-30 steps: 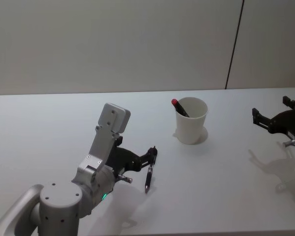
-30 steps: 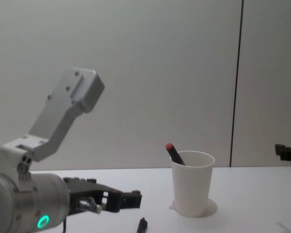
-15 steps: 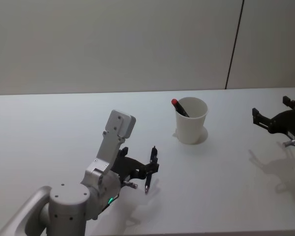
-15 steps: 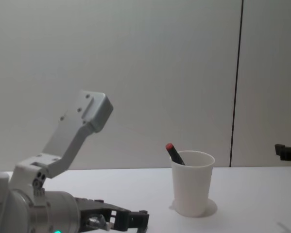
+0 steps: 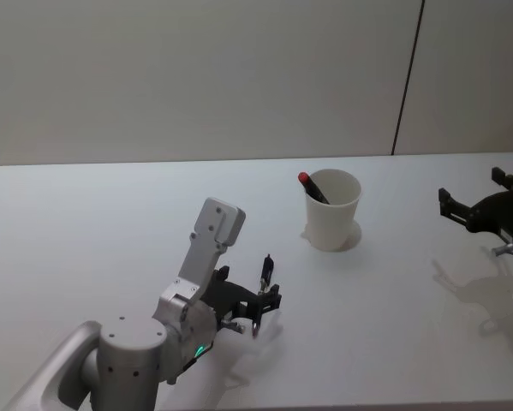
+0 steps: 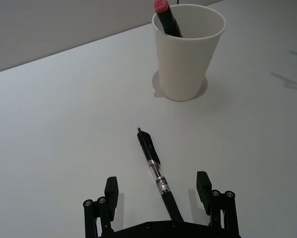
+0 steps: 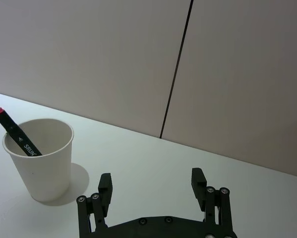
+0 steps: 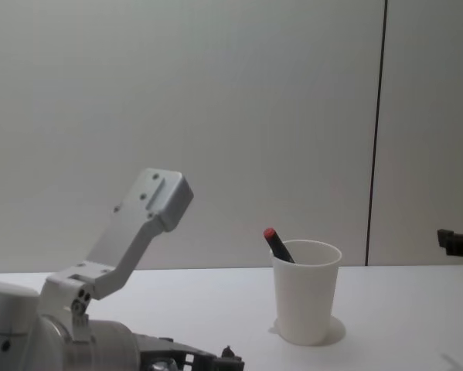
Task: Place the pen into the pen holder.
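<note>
Pale grey wall panels are backing a white table (image 5: 85, 214), where a slim black pen with a clear middle section (image 6: 154, 171) is lying flat, near but apart from the pen holder, a plain white paper cup with a rolled rim (image 5: 333, 218). A red-capped black marker (image 5: 312, 187) is already leaning inside that cup. The left gripper (image 6: 157, 182) is straddling the pen's rear half with its jaws spread wide, one finger on either side and neither touching the barrel. The right gripper (image 7: 151, 177) is idling at the table's right side, jaws likewise spread and holding nothing. So the task is only beginning: the grasp, the lift, the carry and the drop into the cup are all remaining. Compared with a second ago, the left arm has been sinking and moving to the right, bringing its fingers down around the pen, while pen, cup and right gripper are sitting where they were.
</note>
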